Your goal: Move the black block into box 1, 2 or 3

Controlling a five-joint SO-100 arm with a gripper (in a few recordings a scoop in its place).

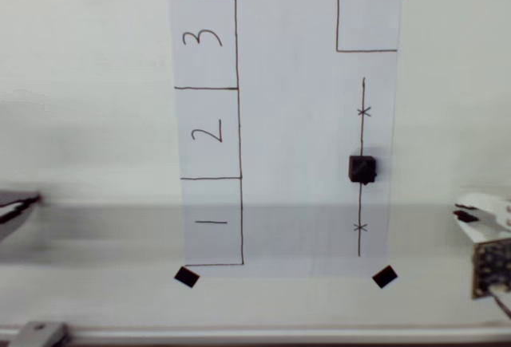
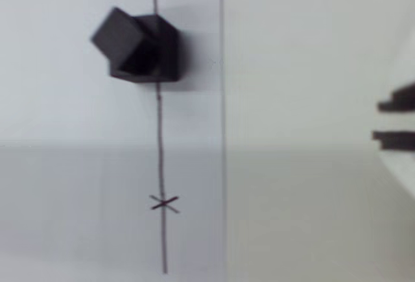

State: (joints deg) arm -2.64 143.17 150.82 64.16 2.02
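A: The gripper (image 1: 479, 218) sits at the right edge of the overhead view, well apart from everything. Spread or pressed together?

B: I cannot tell; it's cut off there. The black block (image 1: 362, 169) lies right of centre, on the drawn line (image 1: 362, 136).

A: Risks?

B: It looks turned askew in the wrist view (image 2: 137, 47), so the fingers could catch a corner and skid it, or drop it short of box 2 (image 1: 208, 132), straddling the border.

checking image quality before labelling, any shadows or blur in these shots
Overhead view: a grey shadow band crosses the lower paper and box 1; the black block is soft-edged, the gripper washed out. Wrist view: the same shadow covers the lower half, and the black block is blurred.
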